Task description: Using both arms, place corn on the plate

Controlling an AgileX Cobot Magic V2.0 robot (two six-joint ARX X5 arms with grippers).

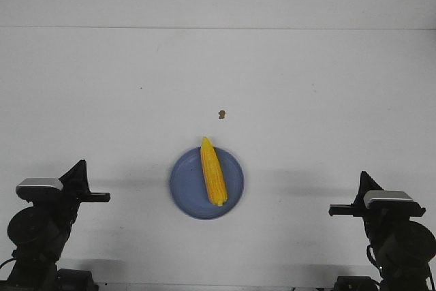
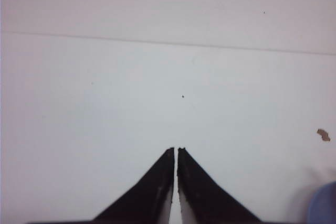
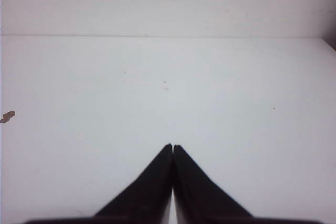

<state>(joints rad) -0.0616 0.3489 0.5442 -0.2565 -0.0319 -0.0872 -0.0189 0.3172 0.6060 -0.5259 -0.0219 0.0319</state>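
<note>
Corn (image 1: 212,171) lies lengthwise on plate (image 1: 206,183), pointed tip over far rim, mid white tabletop (image 1: 306,86). L claw (image 2: 176,150) and R claw (image 3: 172,147) both closed, holding nothing, well apart from plate at either side. Brown speck (image 1: 221,114) beyond plate.

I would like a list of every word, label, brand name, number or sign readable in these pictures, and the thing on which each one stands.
None: no view shows readable text.
The corn, the plate and the white table are plain.
The left claw, the right claw and the silver camera blocks show no label.
The brown speck is a crumb, not a sign.
</note>
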